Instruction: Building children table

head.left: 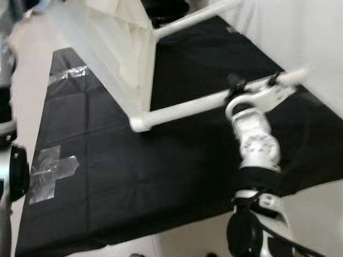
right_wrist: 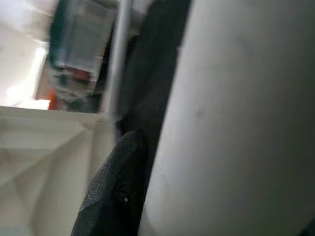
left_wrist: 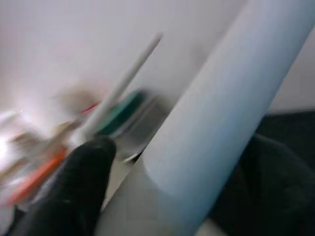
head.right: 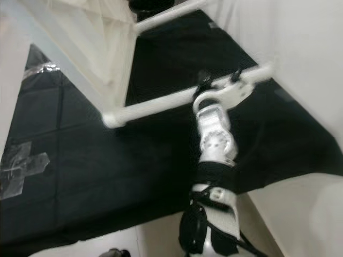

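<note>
i am looking down at a black cloth spread over a work table. on it lies a white children's table tipped on its side, its ribbed underside facing me in the upper left of the frame. one white leg sticks out from it across the centre of the frame; another leg runs along the top edge.

my right arm reaches up from the lower right, and my right claw sits at the centre leg, right of middle. in the right wrist view a black finger lies flat against the thick white tube, so i judge the claw is closed on that leg, though its other finger is hidden.

in the left wrist view a black finger of my left claw rests beside a pale tube. i cannot tell whether that claw is gripping or merely touching.

judging progress: at least two legs seem to be attached to the top. the table is not yet upright, so leg work, if any remains, and turning it over are still ahead.

around it: patches of clear tape on the cloth at the left, a white wall at the upper right, and blurred coloured clutter in the left wrist view. the wall stands close to the leg's far end.
</note>
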`<state>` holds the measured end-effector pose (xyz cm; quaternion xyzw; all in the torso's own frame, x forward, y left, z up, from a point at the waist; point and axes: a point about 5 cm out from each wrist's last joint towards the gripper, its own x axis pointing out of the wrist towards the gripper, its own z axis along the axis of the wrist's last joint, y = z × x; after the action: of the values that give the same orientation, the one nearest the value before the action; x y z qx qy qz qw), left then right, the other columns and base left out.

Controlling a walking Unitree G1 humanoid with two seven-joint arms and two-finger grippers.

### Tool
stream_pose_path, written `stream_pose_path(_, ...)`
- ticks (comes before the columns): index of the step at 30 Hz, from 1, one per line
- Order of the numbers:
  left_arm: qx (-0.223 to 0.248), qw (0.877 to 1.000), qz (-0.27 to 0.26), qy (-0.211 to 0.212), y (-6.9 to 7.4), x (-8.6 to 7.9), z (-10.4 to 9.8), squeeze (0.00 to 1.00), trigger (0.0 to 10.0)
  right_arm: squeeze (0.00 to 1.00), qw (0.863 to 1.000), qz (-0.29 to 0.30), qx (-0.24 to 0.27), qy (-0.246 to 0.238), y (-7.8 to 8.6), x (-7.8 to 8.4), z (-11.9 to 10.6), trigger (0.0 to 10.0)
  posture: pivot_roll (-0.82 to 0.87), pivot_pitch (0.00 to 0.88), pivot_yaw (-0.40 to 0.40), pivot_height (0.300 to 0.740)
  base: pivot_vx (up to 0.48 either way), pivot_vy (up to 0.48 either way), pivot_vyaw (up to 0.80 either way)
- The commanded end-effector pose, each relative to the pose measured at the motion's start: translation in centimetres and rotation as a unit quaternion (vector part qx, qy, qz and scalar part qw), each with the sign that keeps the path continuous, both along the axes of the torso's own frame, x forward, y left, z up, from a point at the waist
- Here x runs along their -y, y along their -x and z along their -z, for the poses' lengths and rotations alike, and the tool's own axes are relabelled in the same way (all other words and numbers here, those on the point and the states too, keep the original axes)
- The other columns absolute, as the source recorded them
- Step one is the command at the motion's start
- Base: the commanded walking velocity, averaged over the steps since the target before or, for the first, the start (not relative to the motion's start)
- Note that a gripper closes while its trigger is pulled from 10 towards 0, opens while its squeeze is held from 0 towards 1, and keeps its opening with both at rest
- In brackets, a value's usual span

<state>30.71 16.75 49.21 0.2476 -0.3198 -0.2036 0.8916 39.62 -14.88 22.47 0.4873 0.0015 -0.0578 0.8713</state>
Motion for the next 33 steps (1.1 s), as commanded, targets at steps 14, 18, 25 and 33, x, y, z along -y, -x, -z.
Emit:
stream_pose_path(14, 0.076, 0.988, 0.137, 0.007, 4.7, 1.8, -3.9, 0.0, 10.0, 0.59, 0.951, 0.059, -0.269, 0.143, 1.9, 2.9, 11.9, 10.0, 0.19, 0.246, 0.124, 0.74, 0.0, 0.0, 0.0)
stream_pose_path(18, 0.065, 0.987, 0.145, 0.009, 4.5, 1.7, -3.4, 0.0, 10.0, 1.0, 0.945, 0.087, -0.274, 0.152, 2.1, 3.8, 12.0, 10.0, 0.19, 0.247, 0.122, 0.74, 0.0, 0.0, 0.0)
stream_pose_path(25, 0.04, 0.986, 0.16, 0.008, 4.5, 1.7, -1.7, 0.0, 10.0, 1.0, 0.947, 0.164, -0.209, 0.181, 1.3, 5.2, 9.3, 10.0, 0.16, 0.236, 0.112, 0.74, 0.0, 0.0, 0.0)
stream_pose_path(33, 0.032, 0.985, 0.167, 0.009, 4.5, 1.8, -1.0, 0.0, 10.0, 1.0, 0.937, 0.234, -0.168, 0.198, 1.3, 7.5, 6.8, 10.0, 0.15, 0.233, 0.108, 0.74, 0.0, 0.0, 0.0)
